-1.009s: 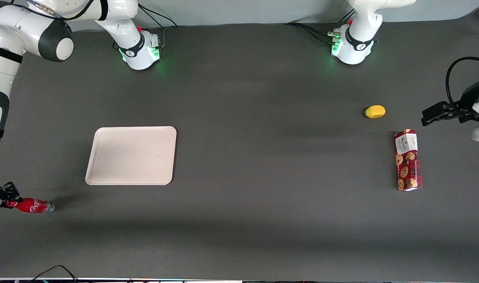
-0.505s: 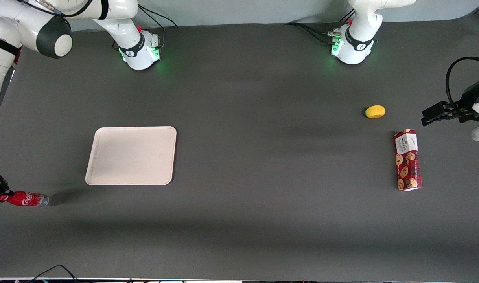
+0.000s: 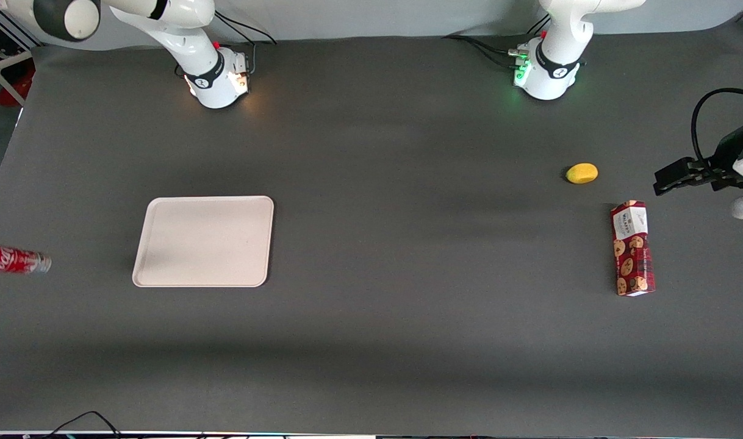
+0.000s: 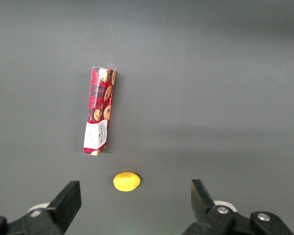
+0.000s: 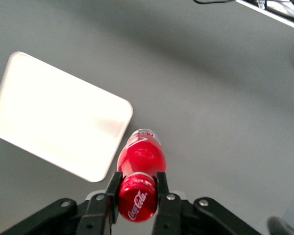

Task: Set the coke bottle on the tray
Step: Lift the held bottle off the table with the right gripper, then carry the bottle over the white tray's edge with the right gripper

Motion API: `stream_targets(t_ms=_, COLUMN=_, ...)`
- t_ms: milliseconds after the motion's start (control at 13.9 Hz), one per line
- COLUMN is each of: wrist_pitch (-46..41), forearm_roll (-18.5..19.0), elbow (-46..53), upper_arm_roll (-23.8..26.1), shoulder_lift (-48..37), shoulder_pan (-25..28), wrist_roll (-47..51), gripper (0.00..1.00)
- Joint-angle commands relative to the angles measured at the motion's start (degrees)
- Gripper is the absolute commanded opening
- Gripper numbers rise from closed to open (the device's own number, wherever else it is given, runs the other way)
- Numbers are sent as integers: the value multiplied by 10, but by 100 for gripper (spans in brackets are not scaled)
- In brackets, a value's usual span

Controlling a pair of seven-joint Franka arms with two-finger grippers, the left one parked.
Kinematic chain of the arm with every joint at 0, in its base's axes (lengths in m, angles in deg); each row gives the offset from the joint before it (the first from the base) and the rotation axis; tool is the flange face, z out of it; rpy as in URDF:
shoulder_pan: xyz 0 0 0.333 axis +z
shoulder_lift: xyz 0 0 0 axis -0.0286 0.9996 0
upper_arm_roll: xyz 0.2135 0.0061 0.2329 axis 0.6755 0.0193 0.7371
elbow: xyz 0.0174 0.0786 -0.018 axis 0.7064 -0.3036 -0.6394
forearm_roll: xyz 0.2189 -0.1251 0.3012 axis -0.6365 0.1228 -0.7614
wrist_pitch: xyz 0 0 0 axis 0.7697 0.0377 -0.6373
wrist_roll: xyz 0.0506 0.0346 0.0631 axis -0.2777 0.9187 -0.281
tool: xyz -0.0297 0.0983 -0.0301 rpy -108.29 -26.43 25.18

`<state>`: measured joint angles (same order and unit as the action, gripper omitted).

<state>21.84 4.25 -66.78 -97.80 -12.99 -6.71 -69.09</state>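
Note:
The red coke bottle hangs in the air with my gripper shut on its neck just under the red cap; its silvery base points down at the table. In the front view only the bottle's body shows at the working arm's edge of the picture, and the gripper itself is out of that view. The cream-beige tray lies flat on the dark table, with nothing on it. In the right wrist view the tray lies below the bottle and off to one side; the bottle is not over it.
A red cookie box and a small yellow object lie toward the parked arm's end of the table. Both arm bases stand at the table's back edge. Cables run along one table edge.
The bottle has risen off the table with the gripper and shifted farther from the front camera. The gripper has left the front view, and the arm's upper links have swung partly out of it.

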Motion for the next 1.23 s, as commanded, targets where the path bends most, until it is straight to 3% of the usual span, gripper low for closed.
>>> stream_targets(t_ms=0, wrist_pitch=-65, forearm_roll=25, elbow=-27, upper_arm_roll=10, shoulder_lift=-65, shoulder_pan=29, wrist_roll=129, gripper=0)
stream_targets(t_ms=288, wrist_pitch=-67, forearm_roll=99, elbow=-113, upper_arm_roll=115, shoulder_lift=-154, shoulder_pan=33, wrist_roll=311, gripper=0)
stream_targets(t_ms=505, wrist_pitch=42, forearm_roll=124, elbow=-272, upper_arm_roll=165, shoulder_lift=-238, shoulder_pan=32, wrist_roll=376, gripper=0)
stream_targets(t_ms=721, wrist_pitch=184, forearm_roll=151, elbow=-438, upper_arm_roll=184, shoulder_lift=-304, shoulder_pan=30, wrist_roll=392, gripper=0)
stream_targets(t_ms=1153, wrist_pitch=388, forearm_roll=153, elbow=-617, upper_arm_roll=184, shoulder_lift=-316, shoulder_pan=26, wrist_roll=392, gripper=0)
